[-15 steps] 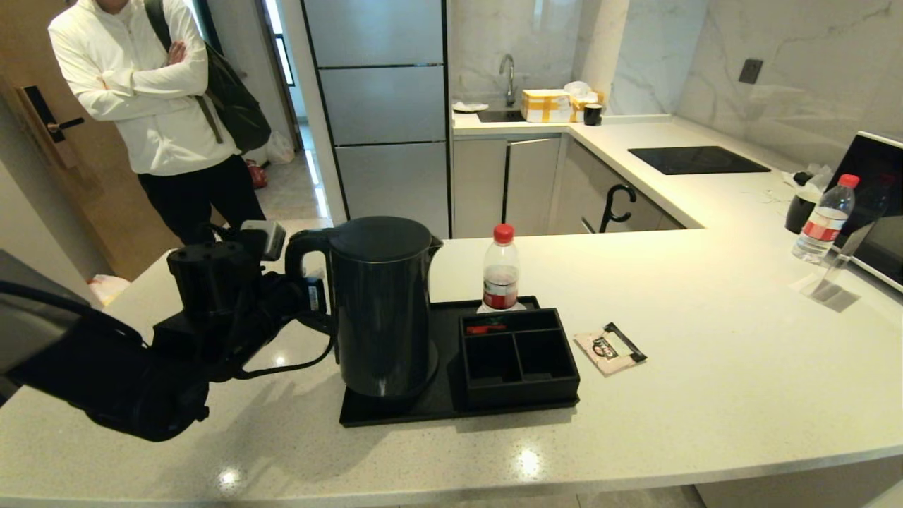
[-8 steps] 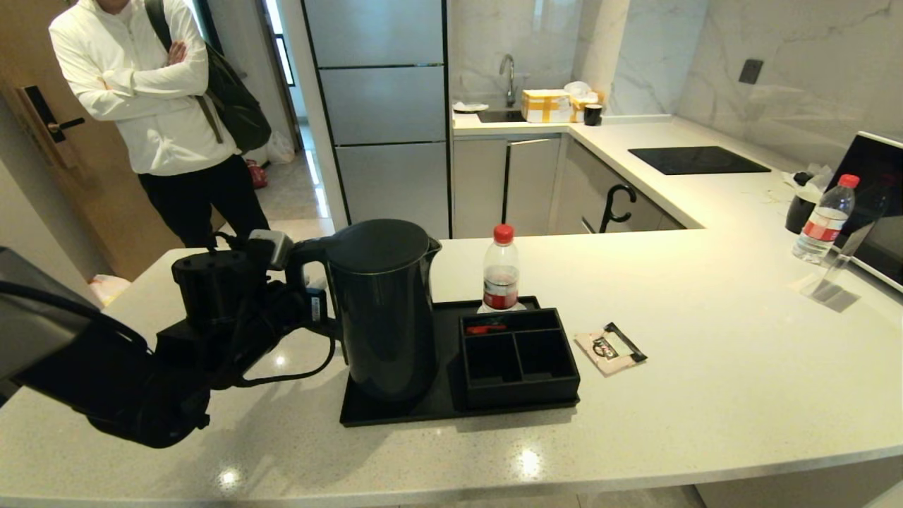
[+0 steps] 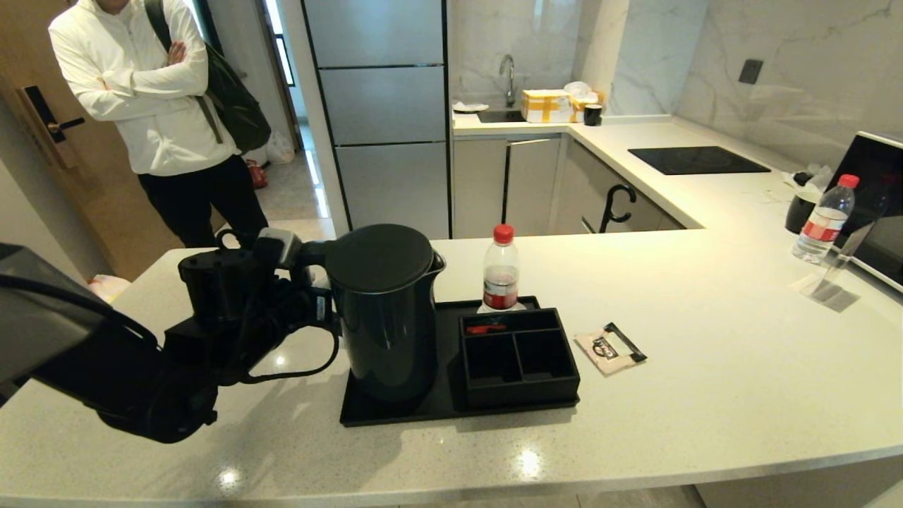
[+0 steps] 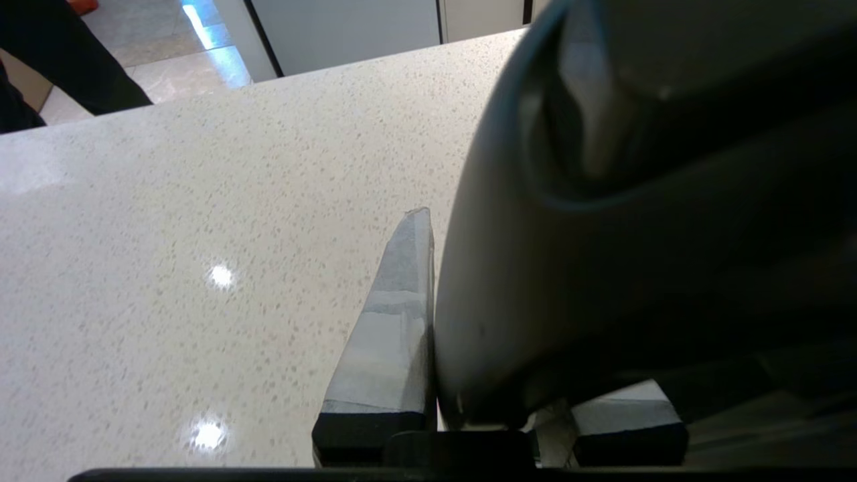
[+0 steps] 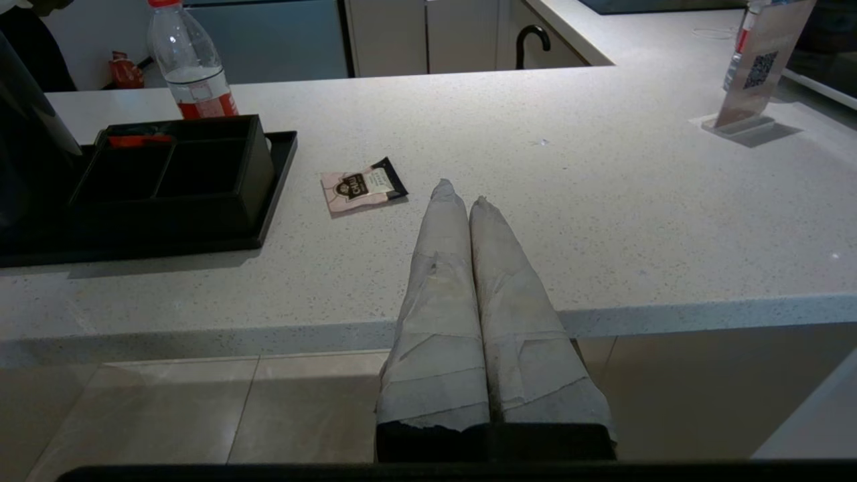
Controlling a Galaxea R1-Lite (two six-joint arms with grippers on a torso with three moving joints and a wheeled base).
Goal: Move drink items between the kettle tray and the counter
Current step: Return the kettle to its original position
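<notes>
The left gripper (image 3: 310,271) is clamped on the loop handle of the matte-black kettle (image 3: 384,317), which stands upright on the flat black tray (image 3: 395,413). The right gripper (image 5: 462,194) hangs closed and empty before the glossy speckled desk (image 3: 705,339); the flat beige sachet (image 5: 361,186) lies near its taped tips.

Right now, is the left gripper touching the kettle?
Touching. In the left wrist view the left gripper has one taped finger pressed flush against the kettle handle, no gap between them.
</notes>
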